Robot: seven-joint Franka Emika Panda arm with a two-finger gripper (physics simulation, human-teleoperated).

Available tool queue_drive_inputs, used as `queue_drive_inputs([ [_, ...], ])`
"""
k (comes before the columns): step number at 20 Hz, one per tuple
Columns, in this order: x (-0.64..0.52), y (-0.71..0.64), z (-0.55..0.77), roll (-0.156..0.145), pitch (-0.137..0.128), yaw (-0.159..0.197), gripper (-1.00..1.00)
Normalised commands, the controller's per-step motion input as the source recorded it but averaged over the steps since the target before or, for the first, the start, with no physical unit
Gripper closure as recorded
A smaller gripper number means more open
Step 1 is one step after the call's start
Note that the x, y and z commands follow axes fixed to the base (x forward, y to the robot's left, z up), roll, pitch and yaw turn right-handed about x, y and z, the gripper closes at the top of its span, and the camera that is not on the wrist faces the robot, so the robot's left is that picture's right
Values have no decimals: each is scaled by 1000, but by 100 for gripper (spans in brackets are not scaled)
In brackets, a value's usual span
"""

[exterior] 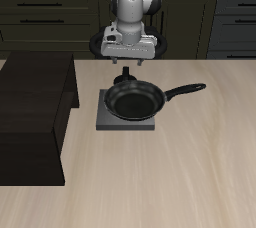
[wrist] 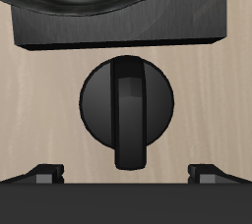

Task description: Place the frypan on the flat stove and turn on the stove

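- The gripper (wrist: 123, 174) hangs with its fingers apart and nothing between them; it seems poised over the knob (wrist: 127, 110), likely to straddle the raised bar and twist it.
- The knob sits just beside the flat stove (exterior: 104, 120), on its far edge; it is untouched.
- The frypan (exterior: 134, 100) already rests on the flat stove, handle pointing off to the side; placing looks done, switching on remains.

Kitchen: dark cabinets (exterior: 40, 17), flat stove (exterior: 103, 115).
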Motion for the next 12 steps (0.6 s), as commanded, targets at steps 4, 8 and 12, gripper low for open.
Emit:
queue_drive_inputs([
  [4,47,-53,-187,-12,26,4,-100],
  [8,5,-4,-166,2,29,1,-100],
  [12,-54,-16,-114,-3,18,-27,-100],
])
